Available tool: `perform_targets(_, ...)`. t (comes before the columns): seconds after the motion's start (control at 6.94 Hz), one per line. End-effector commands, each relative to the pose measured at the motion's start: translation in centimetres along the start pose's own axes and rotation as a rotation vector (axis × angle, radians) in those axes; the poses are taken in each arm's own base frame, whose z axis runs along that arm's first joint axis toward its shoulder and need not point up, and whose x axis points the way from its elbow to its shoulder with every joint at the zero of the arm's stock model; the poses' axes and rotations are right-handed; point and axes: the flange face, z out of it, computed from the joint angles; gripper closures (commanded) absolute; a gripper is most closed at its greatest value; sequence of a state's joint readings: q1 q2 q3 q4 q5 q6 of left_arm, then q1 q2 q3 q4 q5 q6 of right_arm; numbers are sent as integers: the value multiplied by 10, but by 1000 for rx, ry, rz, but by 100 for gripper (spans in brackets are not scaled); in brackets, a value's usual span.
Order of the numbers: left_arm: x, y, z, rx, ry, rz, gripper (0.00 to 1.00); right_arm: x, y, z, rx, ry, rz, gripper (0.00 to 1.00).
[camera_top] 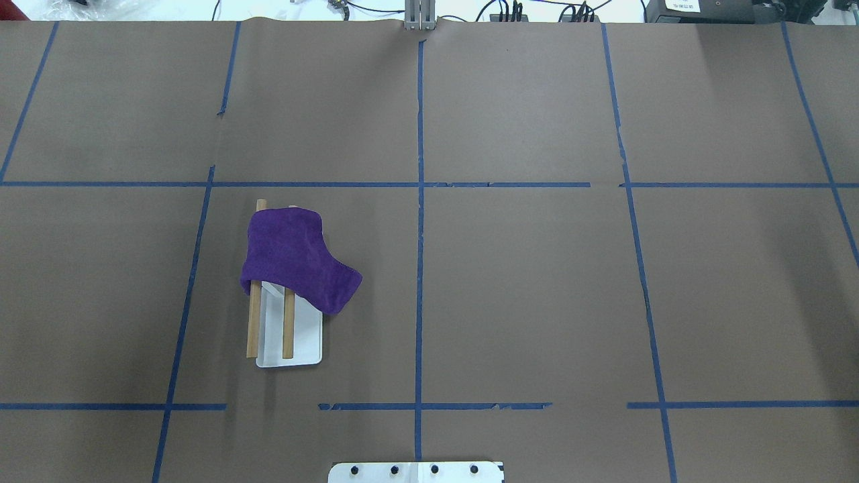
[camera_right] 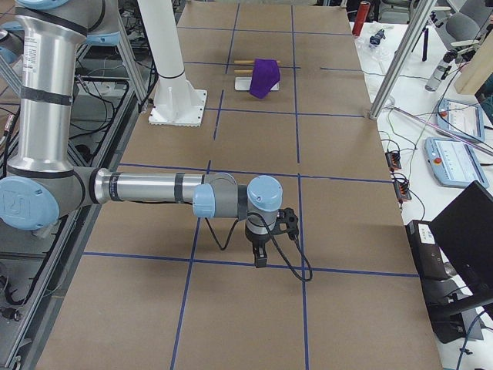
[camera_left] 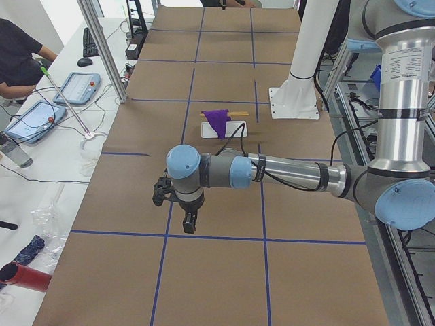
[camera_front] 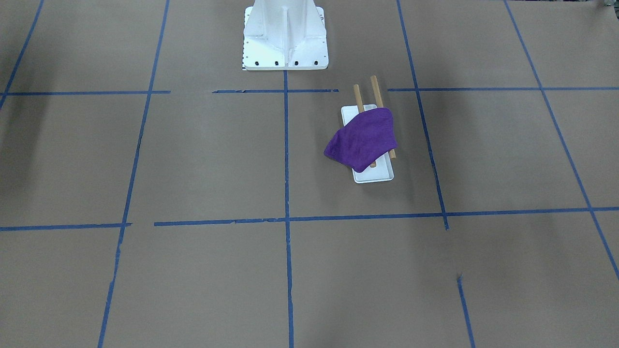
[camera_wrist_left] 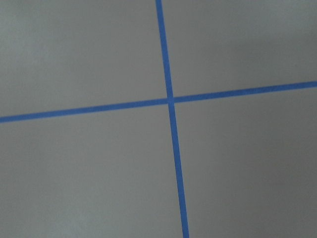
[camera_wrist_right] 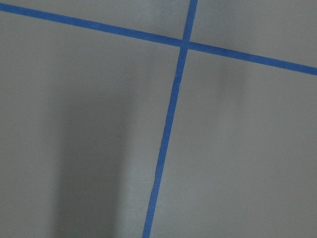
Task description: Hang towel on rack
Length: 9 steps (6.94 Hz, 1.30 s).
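Towel (camera_top: 292, 258) draped over both bars of rack (camera_top: 305, 335), one corner hanging past its base, on robot's left side. Left gripper (camera_left: 189, 221), right gripper (camera_right: 259, 258) well apart from it; open or closed: cannot tell.

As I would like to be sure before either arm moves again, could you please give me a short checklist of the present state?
1. Towel on the rack: ok, it lies across both wooden bars.
2. Towel spread evenly: not ok, it is bunched at one end of the bars and a corner droops past the side of the rack's base.
3. Drooping corner off the table: cannot tell.
4. Rack standing level: ok.
5. Left gripper clear of the rack: ok, over bare table far from it; open or shut: cannot tell.
6. Right gripper clear of the rack: ok; open or shut: cannot tell.
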<state>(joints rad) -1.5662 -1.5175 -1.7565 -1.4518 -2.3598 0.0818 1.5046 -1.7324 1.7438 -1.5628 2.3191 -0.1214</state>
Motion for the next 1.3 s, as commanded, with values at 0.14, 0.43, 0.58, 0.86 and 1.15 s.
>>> perform_targets(0.14, -3, -3, 6, 33, 23, 29, 0, -8, -2, -5, 14, -37, -7, 0)
perform_targets(0.43, -3, -5, 9, 33, 34, 34, 0, -16, 1, -12, 8, -50, 2, 0)
perform_targets(0.58, -4, -4, 10, 29, 34, 32, 0, -19, 2, -13, 6, -67, 5, 0)
perform_targets(0.86, -6, -3, 14, 18, 34, 25, 0, -19, 2, -13, 5, -68, 6, 0)
perform_targets(1.15, -6, 3, 20, 7, 36, 29, 0, -18, 3, -12, 4, -68, 7, 0)
